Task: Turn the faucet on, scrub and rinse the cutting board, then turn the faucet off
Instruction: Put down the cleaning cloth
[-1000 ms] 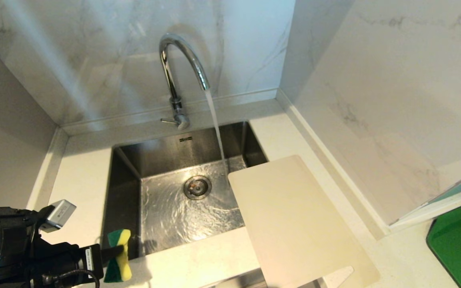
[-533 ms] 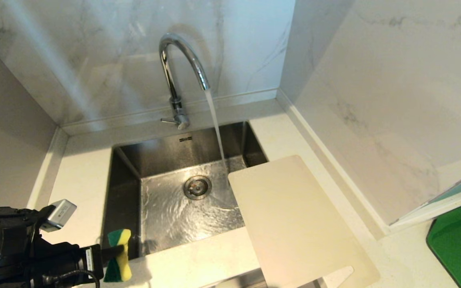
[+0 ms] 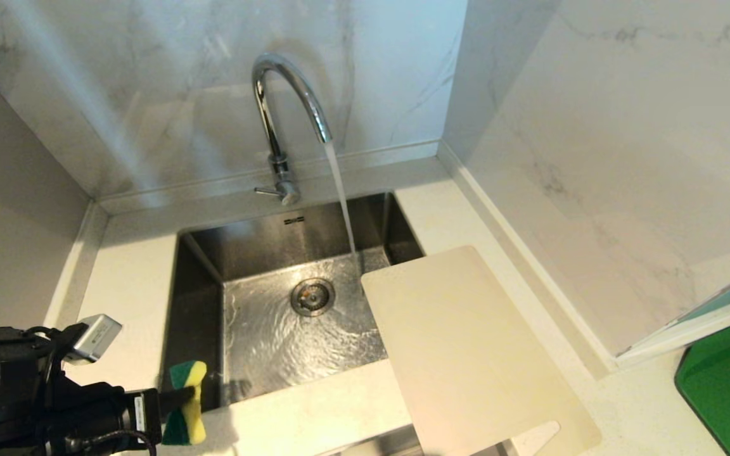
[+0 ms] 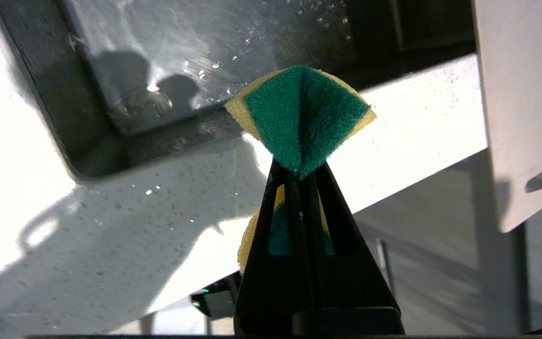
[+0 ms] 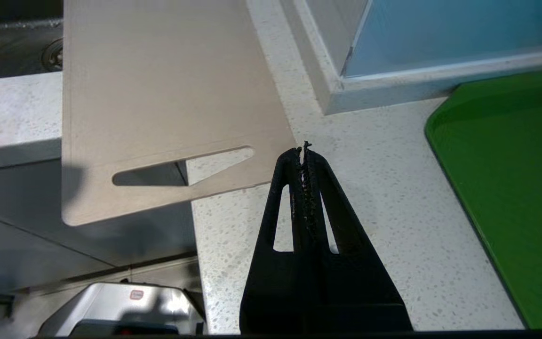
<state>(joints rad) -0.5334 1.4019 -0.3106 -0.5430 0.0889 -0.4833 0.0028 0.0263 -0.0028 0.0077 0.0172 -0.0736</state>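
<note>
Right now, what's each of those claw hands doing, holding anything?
Left gripper: closed on the green-and-yellow sponge, near the sink's front corner.
Right gripper: shut, empty, over the counter beside the cutting board.

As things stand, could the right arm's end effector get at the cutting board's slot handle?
Probably yes. The right end effector is shut and empty beside the cutting board, near its slot handle. That end overhangs the counter with nothing between them, but the end effector must open first.

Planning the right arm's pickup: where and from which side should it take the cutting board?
Grip the cutting board at its slotted handle end, coming from the counter's front edge: that end overhangs the edge, so a finger can pass beneath. The right tool is beside it, shut.
</note>
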